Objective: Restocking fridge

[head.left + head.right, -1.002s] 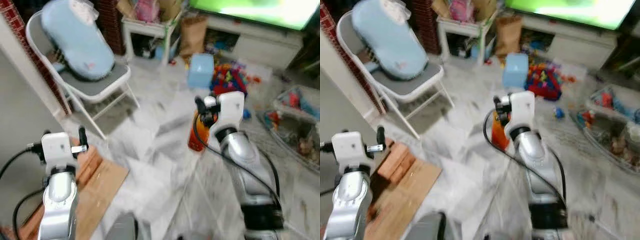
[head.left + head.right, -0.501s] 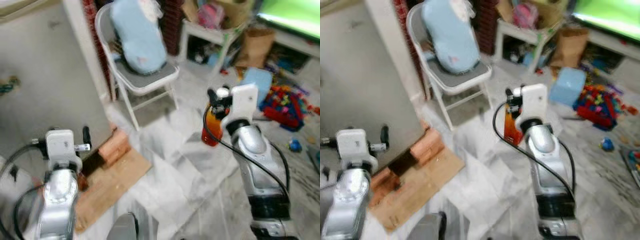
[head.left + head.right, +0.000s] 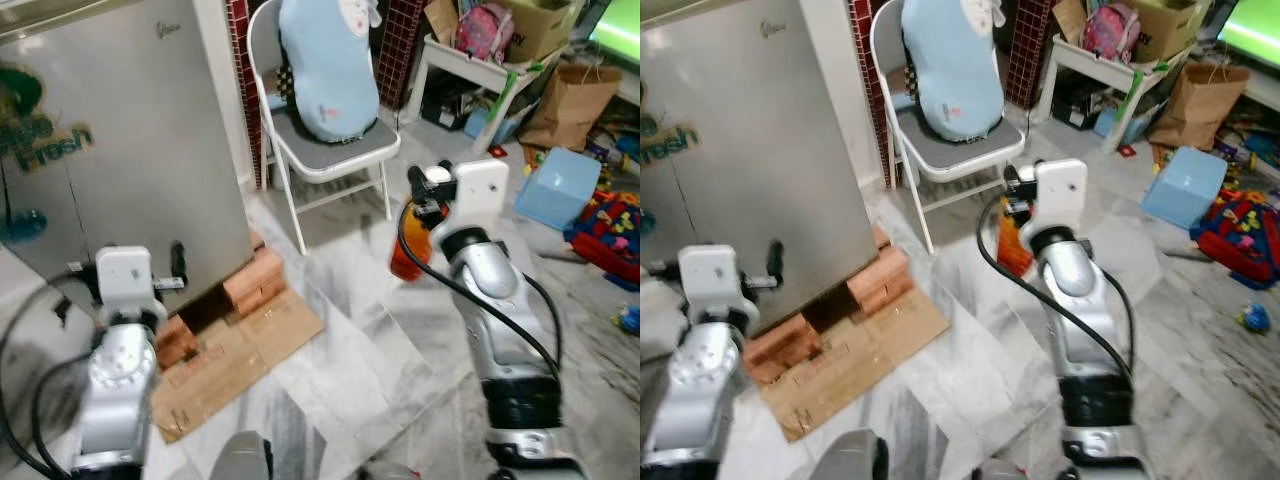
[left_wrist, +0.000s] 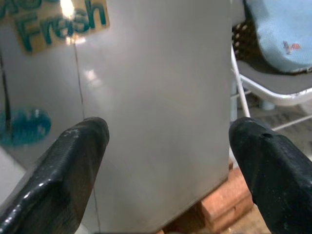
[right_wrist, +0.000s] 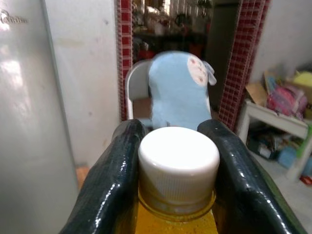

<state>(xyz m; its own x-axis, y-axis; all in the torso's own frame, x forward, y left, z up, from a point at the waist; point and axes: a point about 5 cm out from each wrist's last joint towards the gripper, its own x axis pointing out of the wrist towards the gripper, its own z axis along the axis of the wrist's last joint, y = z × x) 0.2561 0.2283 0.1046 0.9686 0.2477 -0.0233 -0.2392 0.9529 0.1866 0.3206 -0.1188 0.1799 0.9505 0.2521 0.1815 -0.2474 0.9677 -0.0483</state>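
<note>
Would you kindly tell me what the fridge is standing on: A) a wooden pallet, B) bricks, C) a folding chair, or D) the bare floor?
B: red bricks sit under the fridge at its lower corner, lifting it off the floor, with flattened cardboard lying in front.

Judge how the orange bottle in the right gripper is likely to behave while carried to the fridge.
The bottle hangs from its neck under the white cap, held by the right gripper, so it may swing. It looks full of orange liquid, so probably heavy for its size. The ribbed cap suggests a fair grip.
</note>
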